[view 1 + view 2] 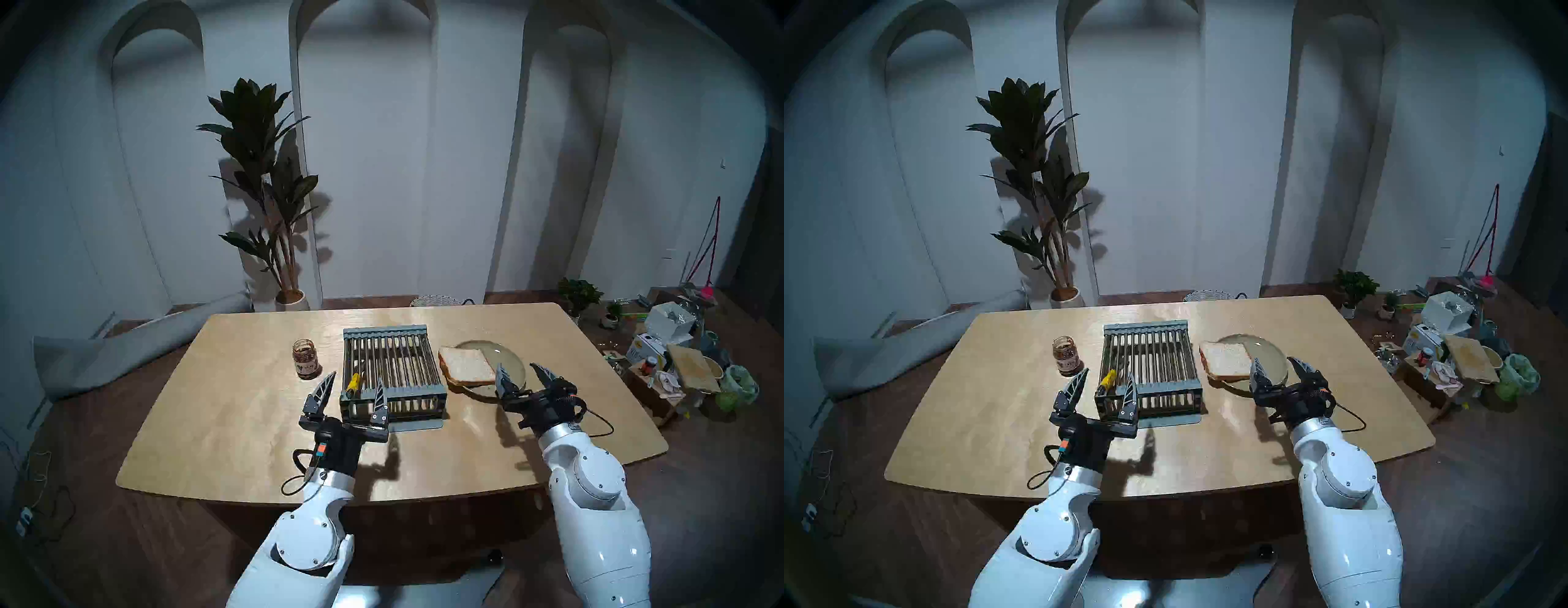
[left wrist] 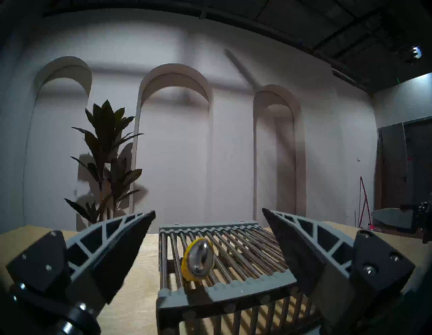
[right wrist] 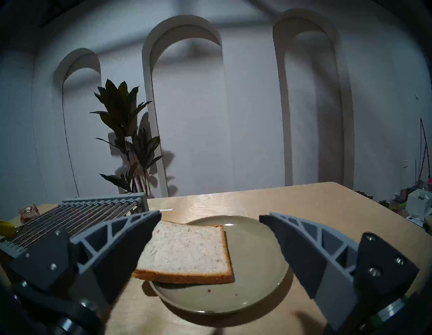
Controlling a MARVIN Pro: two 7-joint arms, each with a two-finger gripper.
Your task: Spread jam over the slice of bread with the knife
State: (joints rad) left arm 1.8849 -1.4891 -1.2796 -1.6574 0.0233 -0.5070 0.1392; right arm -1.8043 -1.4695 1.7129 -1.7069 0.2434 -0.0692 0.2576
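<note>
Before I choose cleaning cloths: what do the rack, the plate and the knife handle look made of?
The rack: shiny bars, probably steel, in a matte grey frame that looks plastic. The plate: olive-green with a soft gloss and light glints, likely glazed ceramic, though melamine is possible. The knife handle: yellow, likely plastic, capped by a mirror-bright metal ring.
</note>
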